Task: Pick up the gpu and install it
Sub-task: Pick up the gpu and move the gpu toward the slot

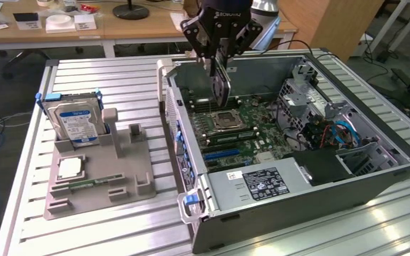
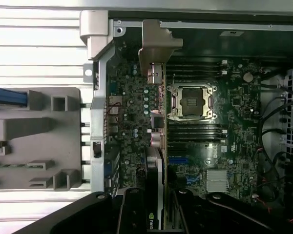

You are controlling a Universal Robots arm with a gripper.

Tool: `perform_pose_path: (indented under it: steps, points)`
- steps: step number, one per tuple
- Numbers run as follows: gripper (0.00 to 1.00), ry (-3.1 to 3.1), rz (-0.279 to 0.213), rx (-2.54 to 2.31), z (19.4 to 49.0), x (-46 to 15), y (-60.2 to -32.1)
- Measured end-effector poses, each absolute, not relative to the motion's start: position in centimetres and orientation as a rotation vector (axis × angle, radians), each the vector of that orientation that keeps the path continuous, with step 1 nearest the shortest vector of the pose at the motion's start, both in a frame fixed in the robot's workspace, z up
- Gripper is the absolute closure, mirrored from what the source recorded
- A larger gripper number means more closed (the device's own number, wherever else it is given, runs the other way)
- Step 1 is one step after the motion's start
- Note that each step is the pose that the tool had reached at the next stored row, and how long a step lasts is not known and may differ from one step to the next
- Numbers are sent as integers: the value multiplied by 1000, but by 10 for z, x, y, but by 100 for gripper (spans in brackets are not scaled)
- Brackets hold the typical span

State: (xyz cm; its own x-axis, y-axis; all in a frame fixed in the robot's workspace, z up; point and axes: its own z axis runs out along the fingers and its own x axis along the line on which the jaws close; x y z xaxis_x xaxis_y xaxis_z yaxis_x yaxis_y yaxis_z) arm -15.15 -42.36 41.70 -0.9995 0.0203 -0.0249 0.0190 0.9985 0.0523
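In the exterior view the jaws are clamped on the top edge of the gpu [image 1: 221, 80]. The card hangs straight below them as a narrow upright slab inside the open computer case [image 1: 319, 200], above the motherboard [image 1: 255, 114] and clear of it. The CPU socket [image 1: 226, 120] lies just beneath the card's lower edge. The blue expansion slots [image 1: 219, 154] sit lower and farther from the jaws, toward the power supply [image 1: 266, 181]. The case's slotted wall stands close on one side of the card, and on the other side the board is open up to the drive cage. Well away from the jaws, a hard drive [image 1: 75, 121] stands in a grey fixture [image 1: 112, 170] on the tabletop [image 1: 105, 74].

In the wrist view the gpu [image 2: 155, 185] is seen along its thin edge, pinched between the jaws. It runs straight away from them and ends in its silver bracket [image 2: 155, 46], near a corner of the case. The CPU socket [image 2: 191, 102] is just beside this line and the blue slot [image 2: 178, 160] sits closer to the jaws. The slot appears to lie crosswise to the card's edge, though that is a judgement. The metal case wall [image 2: 100, 97] runs alongside the card and leaves little room on that side.
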Motion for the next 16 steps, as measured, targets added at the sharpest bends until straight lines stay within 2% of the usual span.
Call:
perform_pose_path:
  steps: [16]
  points:
    - [73,3115,81,31,416,-110,-415]
